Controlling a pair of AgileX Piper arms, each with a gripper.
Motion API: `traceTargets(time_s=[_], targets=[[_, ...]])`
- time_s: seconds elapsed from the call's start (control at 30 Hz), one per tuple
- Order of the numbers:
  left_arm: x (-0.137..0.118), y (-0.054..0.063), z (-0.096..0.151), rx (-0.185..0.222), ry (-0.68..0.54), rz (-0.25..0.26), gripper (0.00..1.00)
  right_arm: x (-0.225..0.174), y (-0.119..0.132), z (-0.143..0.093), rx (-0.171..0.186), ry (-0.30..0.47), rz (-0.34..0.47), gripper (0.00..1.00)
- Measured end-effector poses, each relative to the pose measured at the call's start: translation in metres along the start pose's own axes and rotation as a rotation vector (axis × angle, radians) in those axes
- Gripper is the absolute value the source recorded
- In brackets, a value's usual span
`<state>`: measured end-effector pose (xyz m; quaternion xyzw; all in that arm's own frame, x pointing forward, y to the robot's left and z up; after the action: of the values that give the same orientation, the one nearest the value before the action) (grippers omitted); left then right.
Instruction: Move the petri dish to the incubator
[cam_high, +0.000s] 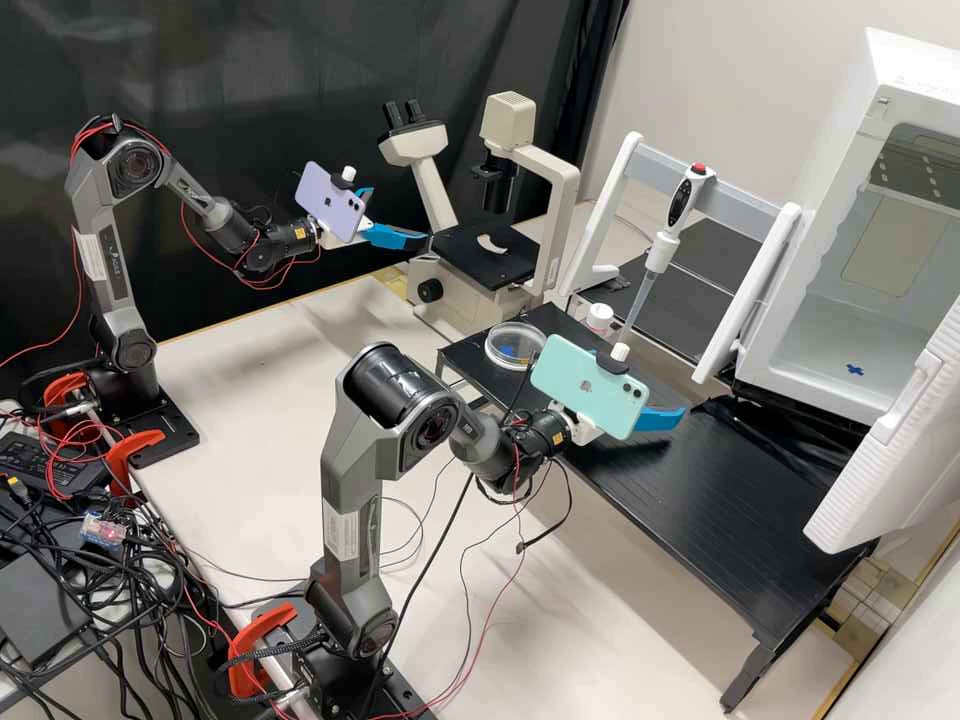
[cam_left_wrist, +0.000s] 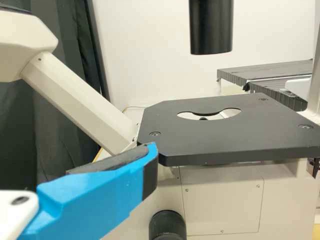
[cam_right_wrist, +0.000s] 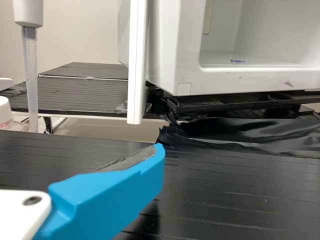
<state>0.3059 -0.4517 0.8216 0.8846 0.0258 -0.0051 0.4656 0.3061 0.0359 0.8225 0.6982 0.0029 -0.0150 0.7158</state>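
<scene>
The clear round petri dish (cam_high: 513, 346), with something blue in it, rests on the black raised shelf beside the right arm. My left gripper (cam_high: 396, 214) stands open by the microscope; in the left wrist view one blue finger of this gripper (cam_left_wrist: 142, 165) shows before the stage. My right gripper (cam_high: 661, 418) is over the shelf, past the dish toward the incubator (cam_high: 825, 345). One finger of the right gripper (cam_right_wrist: 150, 165) appears in the right wrist view with its pad bare, open. The incubator (cam_right_wrist: 182, 60) has its door open and a small blue mark on its floor.
Behind the dish stand a white-capped bottle (cam_high: 599, 318) and an upright pipette (cam_high: 660, 250). The microscope (cam_high: 470, 262) is at the back. The opened incubator door (cam_high: 900, 440) reaches over the shelf's right side (cam_high: 700, 500); loose cables hang by the right arm.
</scene>
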Motion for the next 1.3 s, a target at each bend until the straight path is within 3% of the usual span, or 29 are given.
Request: traceTargets(time_s=[0.27,0.4,0.5,0.7,0.77,0.9,1.3], targets=[[0.000,0.000,0.000,0.000,0.000,0.000,1.00,-0.003,0.000,0.001,0.000,-0.003,-0.002,1.00],[0.000,0.000,0.000,0.000,0.000,0.000,1.00,-0.017,0.004,-0.001,0.025,0.010,0.005,1.00],[0.000,0.000,0.000,0.000,0.000,0.000,1.00,-0.032,0.009,-0.007,0.042,0.056,0.027,1.00],[0.000,0.000,0.000,0.000,0.000,0.000,1.00,-0.060,0.005,-0.030,0.042,0.199,0.048,1.00],[0.000,0.000,0.000,0.000,0.000,0.000,1.00,-0.065,-0.003,-0.038,0.034,0.238,0.018,1.00],[0.000,0.000,0.000,0.000,0.000,0.000,1.00,-0.073,-0.023,-0.055,-0.022,0.304,-0.039,1.00],[0.000,0.000,0.000,0.000,0.000,0.000,1.00,-0.070,-0.064,-0.079,-0.118,0.356,-0.131,1.00]])
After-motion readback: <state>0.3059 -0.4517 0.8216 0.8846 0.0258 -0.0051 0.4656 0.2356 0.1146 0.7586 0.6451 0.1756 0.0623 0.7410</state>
